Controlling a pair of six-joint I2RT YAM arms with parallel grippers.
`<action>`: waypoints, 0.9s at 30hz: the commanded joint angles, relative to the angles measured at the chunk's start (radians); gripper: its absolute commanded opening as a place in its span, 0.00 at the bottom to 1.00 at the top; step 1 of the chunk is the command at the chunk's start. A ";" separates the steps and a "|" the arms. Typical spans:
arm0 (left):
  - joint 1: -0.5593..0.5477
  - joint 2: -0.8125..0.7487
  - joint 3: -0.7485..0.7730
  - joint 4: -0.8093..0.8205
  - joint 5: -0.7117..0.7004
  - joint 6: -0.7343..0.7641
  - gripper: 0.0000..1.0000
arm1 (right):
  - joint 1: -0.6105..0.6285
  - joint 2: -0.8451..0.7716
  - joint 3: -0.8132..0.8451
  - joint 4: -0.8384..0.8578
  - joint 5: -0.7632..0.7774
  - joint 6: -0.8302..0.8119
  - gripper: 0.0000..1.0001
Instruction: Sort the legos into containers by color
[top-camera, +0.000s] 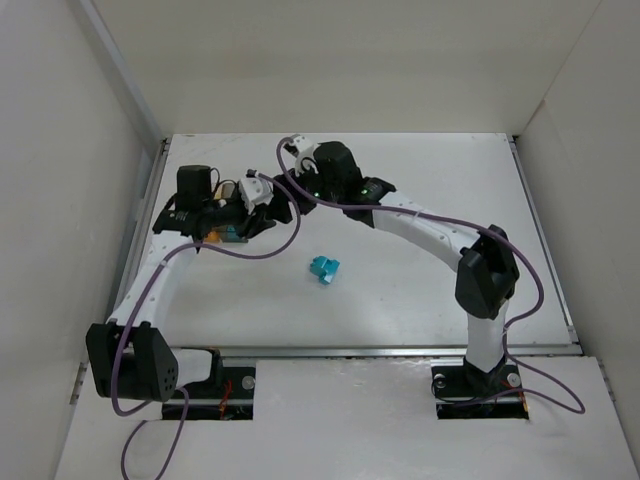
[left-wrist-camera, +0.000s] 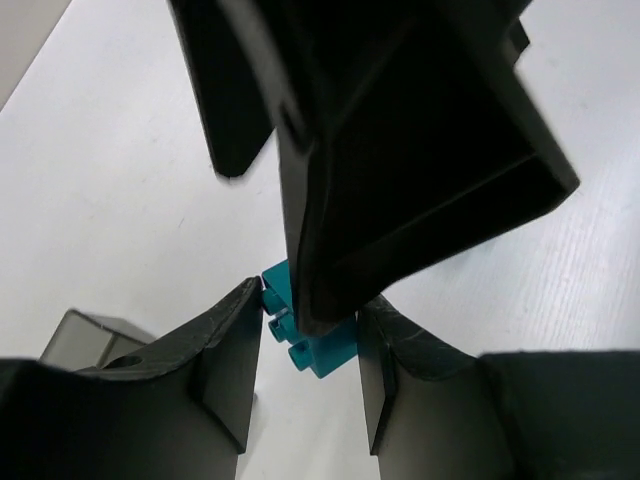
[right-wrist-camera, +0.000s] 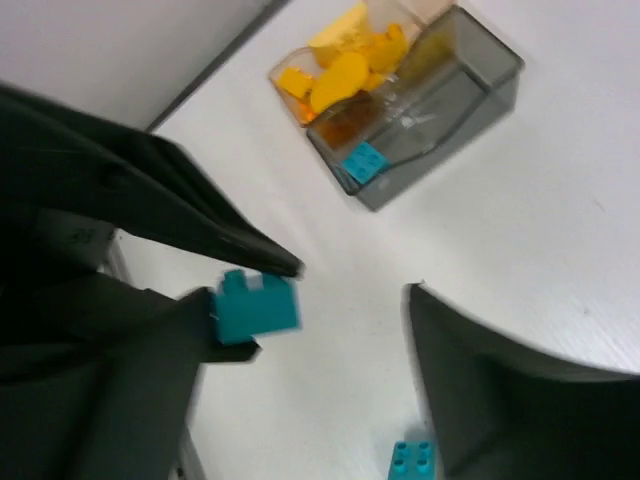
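The left gripper (left-wrist-camera: 310, 300) is narrowed onto the teal block (left-wrist-camera: 318, 358). 1 pad bears on each side, so the block sits between the fingertips and appears to be held clear of the table (top-camera: 420, 300). The right gripper (right-wrist-camera: 315, 310) stands wide. The same block lies against only 1 of its fingers, with a clear gap to the other, so it applies no grip. This arrangement suggests a transfer between the 2 grippers, with the left gripper carrying the block. Beyond the right gripper's fingertips stand 2 adjoining boxes. The amber box (right-wrist-camera: 352, 122) contains yellow and orange pieces (right-wrist-camera: 340, 75), and the grey box (right-wrist-camera: 470, 90) contains 1 teal piece (right-wrist-camera: 364, 162). By colour, the held block probably belongs in the grey box. A second teal block (right-wrist-camera: 412, 462) lies on the table below the right gripper, well apart from the boxes. The table is flat, white and matte, with a faint grain. Plain white walls (top-camera: 60, 150) enclose it on 3 sides.
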 joint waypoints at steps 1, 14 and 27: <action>-0.002 -0.004 -0.029 0.144 -0.153 -0.155 0.00 | 0.006 -0.033 0.056 0.054 -0.041 0.079 0.98; 0.197 0.404 0.167 0.171 -0.418 -0.452 0.00 | -0.170 -0.019 -0.043 -0.066 0.148 0.104 1.00; 0.188 0.354 0.101 0.207 -0.431 -0.294 0.86 | -0.152 -0.088 -0.149 -0.235 0.136 -0.276 1.00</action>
